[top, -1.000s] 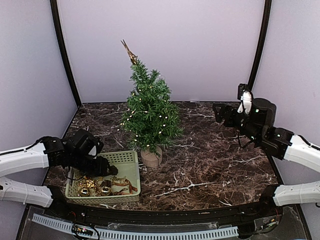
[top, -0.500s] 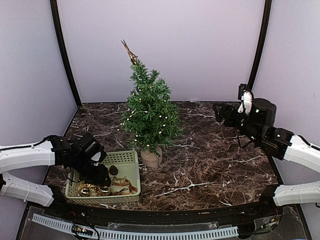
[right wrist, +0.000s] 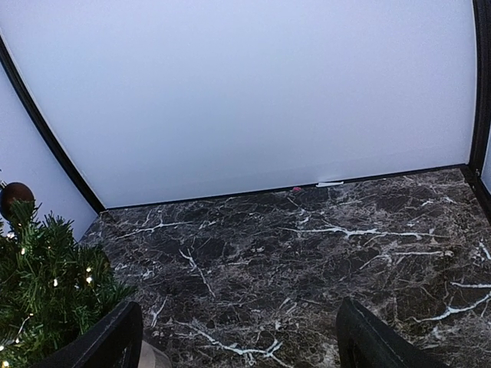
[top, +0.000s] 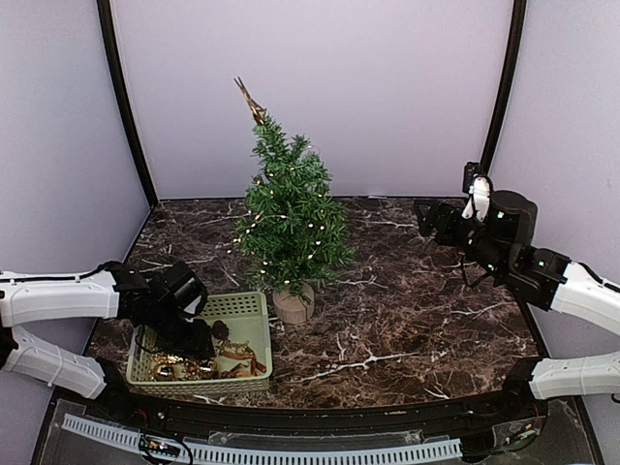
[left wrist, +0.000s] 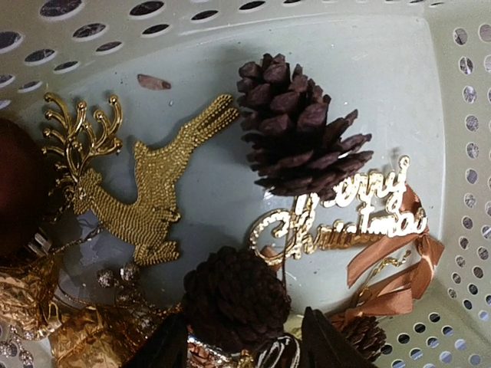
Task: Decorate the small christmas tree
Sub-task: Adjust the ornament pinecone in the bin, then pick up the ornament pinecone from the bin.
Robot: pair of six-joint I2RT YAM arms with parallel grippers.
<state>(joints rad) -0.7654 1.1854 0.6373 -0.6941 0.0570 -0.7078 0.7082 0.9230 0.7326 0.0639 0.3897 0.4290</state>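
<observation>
Brown pine cone [left wrist: 234,295] in the basket [top: 254,308]: close the half-open left end effector [left wrist: 242,331] straddling it, lift to the small christmas tree [top: 291,213] just beyond the basket's far corner; right end effector [right wrist: 239,314] wide, farther off.

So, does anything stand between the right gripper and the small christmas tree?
Nothing visible does. The right gripper hangs open over the right side of the table; only bare marble lies between it and the small christmas tree to its left. The basket sits on the tree's other side.
</observation>
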